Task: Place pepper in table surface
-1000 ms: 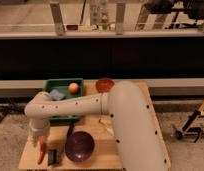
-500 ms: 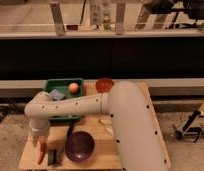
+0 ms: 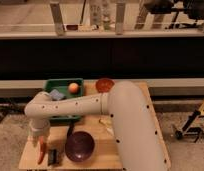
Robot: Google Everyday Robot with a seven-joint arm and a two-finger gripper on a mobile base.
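The pepper (image 3: 41,150) is a slim orange-red piece at the front left of the tan wooden table surface (image 3: 57,138). Its upper end meets the underside of my gripper (image 3: 39,136), which hangs straight above it on the white arm (image 3: 80,106). I cannot tell whether the pepper rests on the wood or hangs just above it. A purple pan (image 3: 79,146) stands just right of the pepper.
A green tray (image 3: 64,84) at the back left holds a round orange fruit (image 3: 73,87) and a blue item (image 3: 56,94). A red-brown bowl (image 3: 105,84) sits behind the arm. A small dark object (image 3: 54,156) lies by the pepper. The table's left edge is close.
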